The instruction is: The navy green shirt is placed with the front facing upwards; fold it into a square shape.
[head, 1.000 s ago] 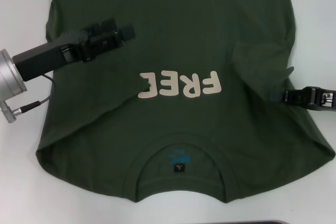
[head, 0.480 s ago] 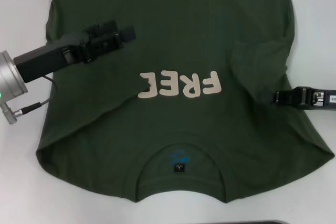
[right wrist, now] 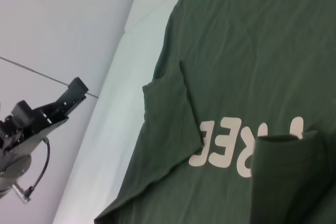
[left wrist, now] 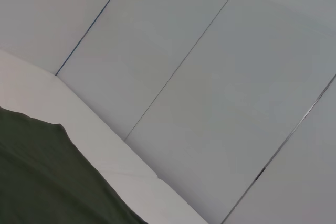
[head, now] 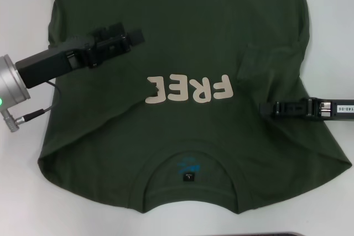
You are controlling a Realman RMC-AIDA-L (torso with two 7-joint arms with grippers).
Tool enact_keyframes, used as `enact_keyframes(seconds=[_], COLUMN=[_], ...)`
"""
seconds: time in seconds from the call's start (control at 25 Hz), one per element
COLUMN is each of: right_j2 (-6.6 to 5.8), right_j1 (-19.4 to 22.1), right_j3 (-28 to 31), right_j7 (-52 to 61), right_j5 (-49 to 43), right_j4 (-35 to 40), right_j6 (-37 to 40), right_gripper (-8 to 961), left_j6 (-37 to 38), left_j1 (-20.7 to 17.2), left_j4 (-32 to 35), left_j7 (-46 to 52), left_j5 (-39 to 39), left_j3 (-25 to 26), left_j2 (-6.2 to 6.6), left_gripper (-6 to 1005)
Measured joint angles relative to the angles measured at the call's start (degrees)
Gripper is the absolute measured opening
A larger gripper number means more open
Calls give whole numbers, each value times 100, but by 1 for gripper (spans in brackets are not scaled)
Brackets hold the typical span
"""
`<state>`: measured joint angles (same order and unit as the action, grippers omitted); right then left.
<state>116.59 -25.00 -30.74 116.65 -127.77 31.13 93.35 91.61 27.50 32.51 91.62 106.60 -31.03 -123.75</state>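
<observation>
The navy green shirt (head: 188, 20) lies spread front-up on the white table (head: 22, 192), collar nearest me, cream "FREE" letters (head: 189, 89) on the chest and a small black neck tag (head: 188, 177). Its right sleeve (head: 271, 62) is folded in onto the body. The right wrist view shows the shirt (right wrist: 252, 40) with both sleeves turned inward. My left gripper (head: 135, 37) is over the shirt's left chest area, left of the letters, and also shows in the right wrist view (right wrist: 77, 85). My right gripper (head: 264, 108) reaches in over the shirt's right side, just right of the letters.
Bare white table borders the shirt on the left and right (head: 332, 37). A cable (head: 33, 113) hangs from the left arm's silver wrist. The left wrist view shows a corner of the shirt (left wrist: 42, 182), the table edge and grey wall panels (left wrist: 210, 77).
My right gripper has slid left from the shirt's right edge to well over the body. The folded right sleeve lies a little flatter. The left gripper has barely moved.
</observation>
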Motion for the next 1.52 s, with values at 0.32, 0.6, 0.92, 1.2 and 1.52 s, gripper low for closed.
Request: enact_keyframes(seconds=[0.32,0.6,0.92,1.2,1.52], right_j2=[-7,-43,10,121,57], right_j1=[-1,-15,-289,-533,-437], right_j3=[51,127,79,45,129], right_j7=[-8,-12,-12,-12,-17], right_j5=[23,40,43,14,237], right_j4=[41,59,10,-2,56], right_j6=[46,30,-43,-69,-49], right_gripper=[551,780,788,787,786], left_j6=[5,0,-10,-15,-37], left_j1=[-6,7,9,9,9], left_j4=[5,0,0,0,8], left_j7=[-6,-14,-14,-14,-14], left_j5=[0,0,0,0,0], left_j3=[-17,-36,-46,-44,-43], left_j2=[0,0,0,0,1], left_gripper=[885,884,886,888,890])
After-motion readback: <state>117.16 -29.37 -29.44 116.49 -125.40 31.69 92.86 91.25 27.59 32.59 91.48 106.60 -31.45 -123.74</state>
